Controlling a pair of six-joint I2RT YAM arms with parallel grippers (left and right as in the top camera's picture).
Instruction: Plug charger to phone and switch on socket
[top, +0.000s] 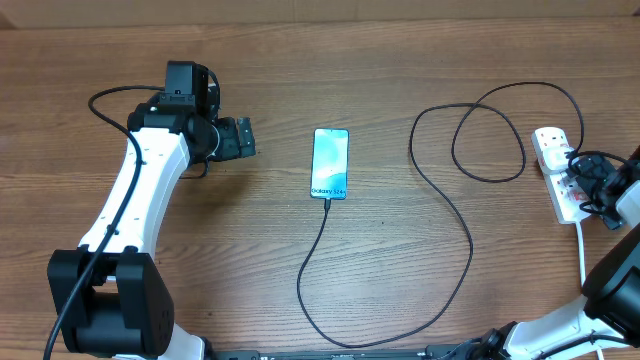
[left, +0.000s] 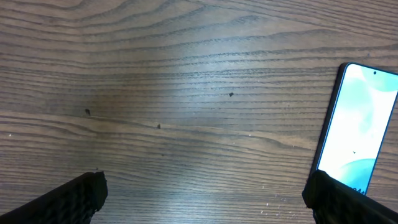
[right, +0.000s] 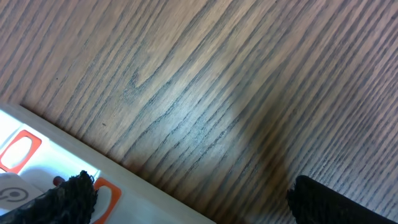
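Currently, left end effector released near phone, right end effector released over socket.

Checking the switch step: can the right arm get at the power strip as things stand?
Likely yes: the open right gripper hangs over the power strip, a red switch beside its finger, nothing between.

Open table between left fingers and phone; looped charger beside socket
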